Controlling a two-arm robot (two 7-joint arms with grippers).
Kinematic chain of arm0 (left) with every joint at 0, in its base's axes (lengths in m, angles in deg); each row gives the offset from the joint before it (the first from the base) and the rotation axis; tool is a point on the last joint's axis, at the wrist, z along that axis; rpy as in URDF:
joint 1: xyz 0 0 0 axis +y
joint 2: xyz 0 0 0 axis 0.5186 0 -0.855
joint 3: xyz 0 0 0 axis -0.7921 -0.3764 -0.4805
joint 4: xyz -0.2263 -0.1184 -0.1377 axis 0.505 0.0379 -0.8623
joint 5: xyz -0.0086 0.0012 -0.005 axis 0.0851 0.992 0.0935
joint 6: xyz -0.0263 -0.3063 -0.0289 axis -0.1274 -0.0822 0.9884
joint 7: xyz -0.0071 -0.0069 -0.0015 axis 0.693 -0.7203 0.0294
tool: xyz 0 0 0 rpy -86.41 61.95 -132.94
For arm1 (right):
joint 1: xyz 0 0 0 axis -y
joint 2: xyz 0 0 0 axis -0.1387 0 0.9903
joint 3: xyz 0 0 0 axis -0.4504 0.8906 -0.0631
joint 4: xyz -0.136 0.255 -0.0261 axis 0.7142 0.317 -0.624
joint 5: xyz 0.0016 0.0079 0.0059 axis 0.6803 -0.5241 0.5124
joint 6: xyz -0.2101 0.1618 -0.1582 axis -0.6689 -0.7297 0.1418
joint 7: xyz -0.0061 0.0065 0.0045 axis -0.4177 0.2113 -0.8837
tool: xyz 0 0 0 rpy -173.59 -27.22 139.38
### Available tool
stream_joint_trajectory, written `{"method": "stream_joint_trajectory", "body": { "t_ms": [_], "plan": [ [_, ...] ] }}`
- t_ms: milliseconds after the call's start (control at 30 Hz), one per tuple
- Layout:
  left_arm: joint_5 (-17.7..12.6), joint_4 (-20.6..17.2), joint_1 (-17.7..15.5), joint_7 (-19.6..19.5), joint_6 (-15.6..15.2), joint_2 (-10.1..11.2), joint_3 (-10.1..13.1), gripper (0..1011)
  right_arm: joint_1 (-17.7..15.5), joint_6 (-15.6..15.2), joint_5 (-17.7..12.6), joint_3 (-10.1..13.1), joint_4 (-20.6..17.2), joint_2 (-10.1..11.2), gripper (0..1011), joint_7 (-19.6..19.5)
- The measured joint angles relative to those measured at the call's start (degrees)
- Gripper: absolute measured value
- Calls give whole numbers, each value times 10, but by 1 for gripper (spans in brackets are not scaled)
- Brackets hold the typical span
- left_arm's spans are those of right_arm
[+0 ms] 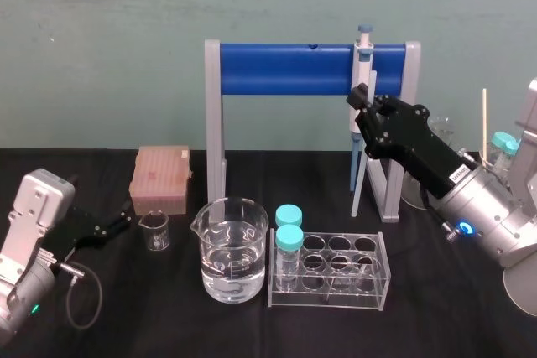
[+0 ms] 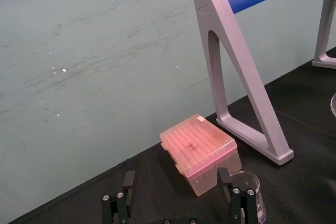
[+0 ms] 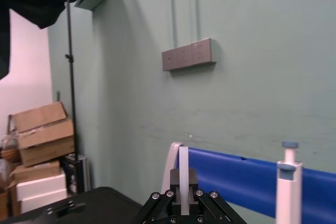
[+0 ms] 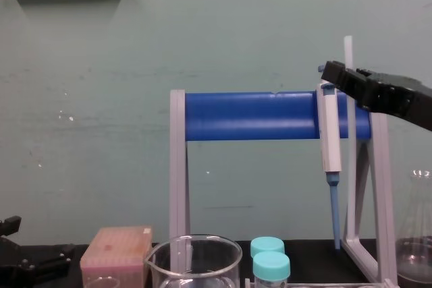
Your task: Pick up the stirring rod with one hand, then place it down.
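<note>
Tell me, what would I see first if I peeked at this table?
The big blue bar of the pipette rack at the back middle grabs you first. Right by its pipette, the right gripper holds the stirring rod upright. The left gripper rests open, low by the pink box.

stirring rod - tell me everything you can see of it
The stirring rod is a thin, straight, whitish translucent stick, glass or plastic by its look. It stands close to upright, gripped by the right hand a little below its top end, which pokes up above the hand. The longer part hangs down by the right end of the pipette rack, beside the hanging pipette. Whether its lower end touches the table cannot be told.
</note>
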Motion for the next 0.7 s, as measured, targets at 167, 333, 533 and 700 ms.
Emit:
{"method": "stream_joint_trajectory", "body": {
  "t_ms": [167, 333, 533, 700],
  "plan": [
    [0, 0, 0, 0, 0, 0, 0, 1000, -4, -6, -8, -9, -1, 11, 67, 22],
    [0, 0, 0, 0, 0, 0, 0, 1000, -16, -15, -16, -18, -7, 28, 67, 39],
    [0, 0, 0, 0, 0, 0, 0, 1000, -24, -20, -25, -26, -5, 37, 67, 48],
    [0, 0, 0, 0, 0, 0, 0, 1000, -17, -11, -24, -34, 14, 34, 67, 49]
  ]
}}
